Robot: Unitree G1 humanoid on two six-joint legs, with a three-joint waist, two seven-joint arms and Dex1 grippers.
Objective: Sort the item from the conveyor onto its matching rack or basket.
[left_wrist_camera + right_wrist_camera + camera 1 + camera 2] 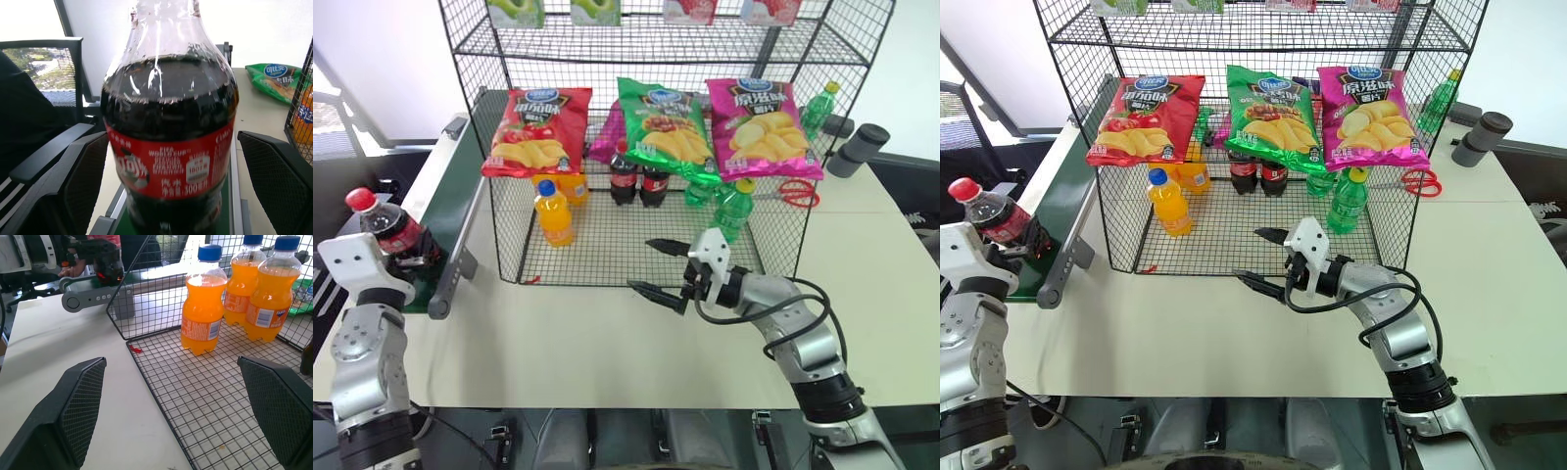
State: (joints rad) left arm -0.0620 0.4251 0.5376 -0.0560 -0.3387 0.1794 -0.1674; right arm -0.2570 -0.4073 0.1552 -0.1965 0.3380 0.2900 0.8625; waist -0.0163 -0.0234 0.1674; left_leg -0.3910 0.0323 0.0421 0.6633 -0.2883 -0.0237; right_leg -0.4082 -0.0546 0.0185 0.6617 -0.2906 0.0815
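L hand (411, 257) wide open, fingers (83, 181) either side of the cola bottle (386, 223), not clamped yet. Bottle stands upright on the near end of the conveyor (445, 211), far left. Looks near full, so some weight; rigid-ish PET, smooth, prob slippery. Best grip: mid-body across the label, below the shoulder taper, not the cap.

Room: belt rail and end roller close under the bottle, lift before swinging right. Rack (636, 250) front is open low, chip bags (656, 127) hang above, so enter low. Orange bottles (554, 211) sit left, two colas (636, 178) behind centre, bare mesh floor in front. R hand (661, 266) wide open, empty, parked over the counter (558, 333) at the rack mouth, could block.
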